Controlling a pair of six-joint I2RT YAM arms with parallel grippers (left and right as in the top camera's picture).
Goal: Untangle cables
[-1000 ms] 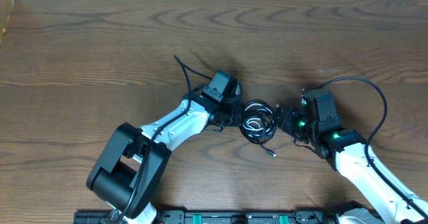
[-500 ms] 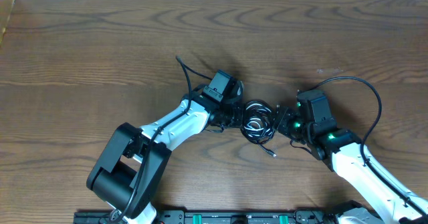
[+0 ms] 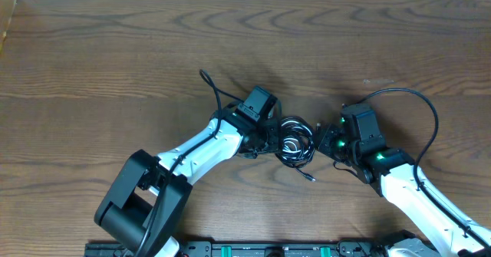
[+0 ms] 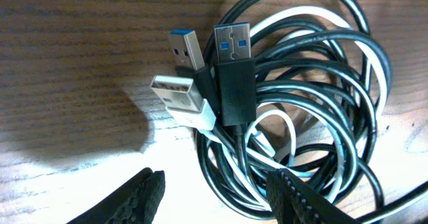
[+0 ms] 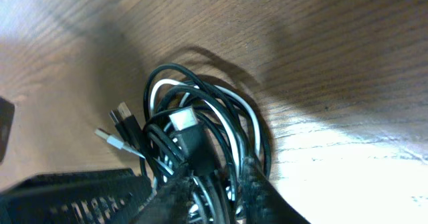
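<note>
Closest to the near edge, we see a thin dark tail ending in a small plug (image 3: 311, 178), straying out of the bundle onto the table (image 3: 92, 65). Just beyond it, about midway between the left and right edges and somewhat nearer the near edge, the black cord (image 4: 234, 93) and the white cord (image 4: 190, 107) lie wound together in one small coil (image 3: 295, 140). The left gripper (image 4: 217, 187) reaches it from the left-edge side, fingers spread wide, with the coil's lower loops lying in the gap. The right gripper (image 5: 215, 187) meets it from the right-edge side, its fingers narrow and closed on a few black strands. On the coil's left flank three USB ends lie side by side on the wood, two with blue tongues (image 4: 182, 47). Farther toward the far edge, the arms' thicker wires (image 3: 414, 100) arch over the wood.
</note>
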